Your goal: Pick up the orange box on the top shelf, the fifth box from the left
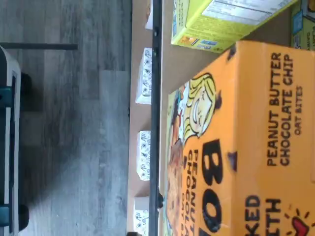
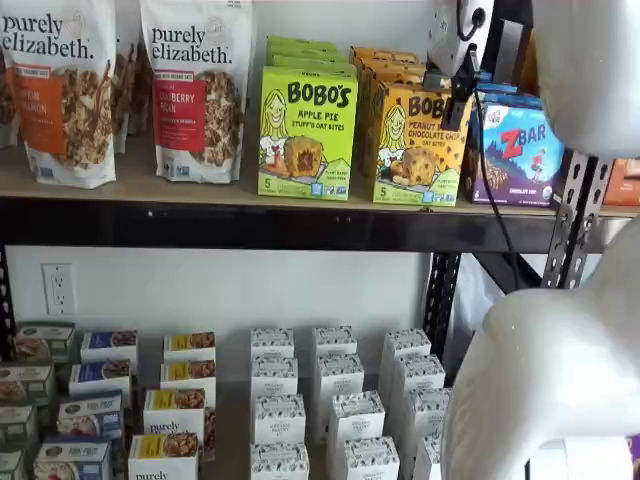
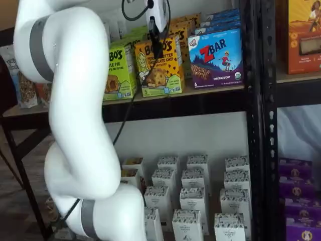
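The orange box (image 2: 413, 150) is a yellow-orange Bobo's Peanut Butter Chocolate Chip carton. It stands upright at the front of the top shelf (image 2: 130, 190) in both shelf views, with more of the same cartons behind it. It also shows in a shelf view (image 3: 161, 73) and fills much of the wrist view (image 1: 246, 147). My gripper (image 2: 462, 92) hangs just in front of the box's upper part, toward its right edge, and shows there in a shelf view (image 3: 158, 42). Its black fingers show no plain gap, and I cannot tell whether they touch the box.
A lime-green Bobo's Apple Pie box (image 2: 305, 130) stands to the orange box's left and a blue ZBar box (image 2: 520, 150) to its right. Granola bags (image 2: 190, 85) stand further left. Small white boxes (image 2: 330, 400) fill the lower level. A black upright (image 3: 256, 100) rises at the right.
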Motion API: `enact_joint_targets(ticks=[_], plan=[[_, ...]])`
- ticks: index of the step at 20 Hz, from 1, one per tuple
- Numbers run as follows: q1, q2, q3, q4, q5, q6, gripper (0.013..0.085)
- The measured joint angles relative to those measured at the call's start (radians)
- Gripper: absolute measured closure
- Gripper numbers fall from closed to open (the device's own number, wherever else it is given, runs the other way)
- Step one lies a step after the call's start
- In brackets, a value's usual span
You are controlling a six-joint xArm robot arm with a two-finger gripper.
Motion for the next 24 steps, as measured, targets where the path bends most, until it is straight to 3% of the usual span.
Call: enact_joint_targets(ticks=[8,12,18,20,24], plan=[[0.006,0.015,-0.005,-0.019,0.019,0.003,0.0130],[0.001,0.009,0.007,-0.005,0.004,0.000,0.0250],[-0.005,0.009,0.005,0.008,0.004,-0.004,0.0370],[-0.007,0.010,0.002,0.012,0.005,-0.005,0.0370],[-0.010,0.012,-0.003,0.018,0.009,-0.007,0.0490]])
